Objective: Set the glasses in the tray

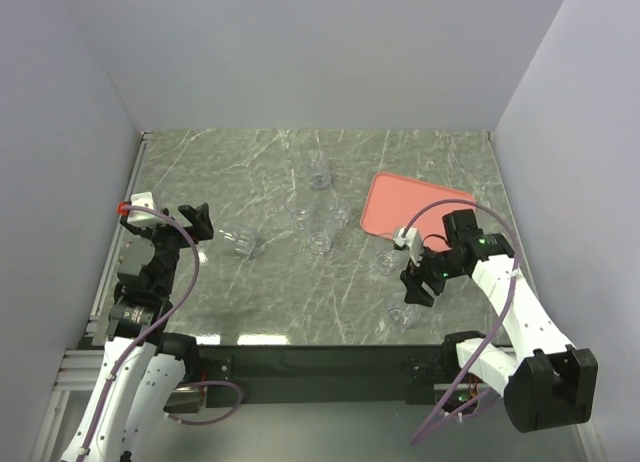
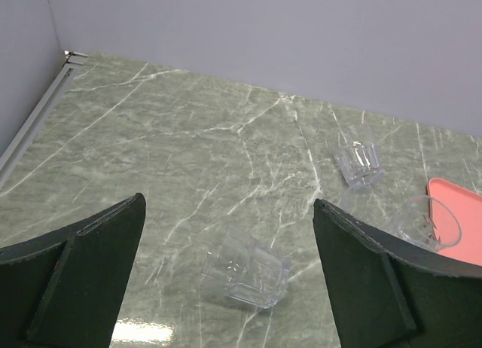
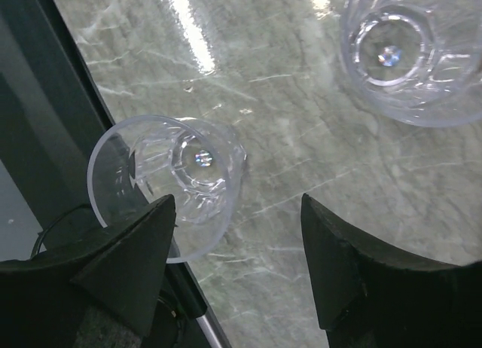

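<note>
The salmon-pink tray (image 1: 410, 207) lies at the back right, and no glass shows in it. Several clear glasses stand or lie on the marble table. One glass lies on its side (image 2: 245, 271) just ahead of my left gripper (image 2: 227, 203), which is open and empty; this glass also shows in the top view (image 1: 243, 243). My right gripper (image 3: 237, 199) is open and empty above the table. An upright glass (image 3: 184, 178) at the table's front edge is beside its left finger. A second glass (image 3: 407, 54) stands farther ahead. Other glasses (image 1: 320, 240) (image 1: 318, 172) stand mid-table.
The table's black front edge (image 3: 68, 137) runs right beside the near glass. Grey walls close off the left, back and right sides. The left wrist view shows the tray's corner (image 2: 459, 220) and two more glasses (image 2: 358, 165) (image 2: 418, 221) to the right.
</note>
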You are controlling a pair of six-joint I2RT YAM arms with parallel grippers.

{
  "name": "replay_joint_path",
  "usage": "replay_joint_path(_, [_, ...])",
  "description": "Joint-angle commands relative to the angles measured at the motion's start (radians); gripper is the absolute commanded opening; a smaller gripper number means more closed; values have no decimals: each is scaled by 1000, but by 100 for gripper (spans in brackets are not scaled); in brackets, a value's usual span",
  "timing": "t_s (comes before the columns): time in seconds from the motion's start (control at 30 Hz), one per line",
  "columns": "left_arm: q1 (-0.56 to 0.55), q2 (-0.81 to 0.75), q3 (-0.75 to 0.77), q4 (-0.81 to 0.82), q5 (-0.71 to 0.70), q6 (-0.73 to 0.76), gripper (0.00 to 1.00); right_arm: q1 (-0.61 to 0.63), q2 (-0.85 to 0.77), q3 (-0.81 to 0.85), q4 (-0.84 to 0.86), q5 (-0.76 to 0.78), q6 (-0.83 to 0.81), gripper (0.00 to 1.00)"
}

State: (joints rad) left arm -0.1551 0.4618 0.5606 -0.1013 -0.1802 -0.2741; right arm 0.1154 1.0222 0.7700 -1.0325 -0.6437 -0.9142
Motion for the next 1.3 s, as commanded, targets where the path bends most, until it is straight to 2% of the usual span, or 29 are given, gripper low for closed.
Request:
replay_joint_path(0.0, [-4, -5, 1, 29, 12, 19, 99, 35, -22, -24, 15, 9, -3, 73])
replay_joint_path(0.2, [-4, -5, 1, 28, 12, 19, 99, 86, -31, -64, 77, 64, 54, 63])
replay_joint_path(0.3, [-4, -6, 1, 29, 12, 19, 99, 105, -25, -69, 97, 91, 81, 54])
replay_joint_path(0.37, [-4, -8, 1, 28, 12, 19, 99, 118, -17, -69, 107, 105, 90, 41])
replay_joint_path(0.4, [-6, -8, 1, 28, 12, 19, 99, 121, -14, -70, 112, 116, 98, 30])
replay_joint_path(0.5, [-4, -9, 1, 26, 10, 19, 99, 127, -25, -74, 124, 128, 107, 13])
replay_joint_path(0.6, [-6, -9, 1, 28, 10, 19, 99, 129, -43, -72, 132, 137, 112, 0])
replay_joint_path(0.97, [-11, -11, 1, 28, 10, 21, 99, 101, -123, 3, 94, 243, 97, 0])
replay_joint_path(1.07, [-11, -14, 1, 26, 8, 19, 99, 32, -114, 34, 72, 233, 63, 0])
replay_joint_path(1.27, [-14, -18, 1, 28, 11, 19, 100, -186, -65, 92, 45, 174, -3, 0])
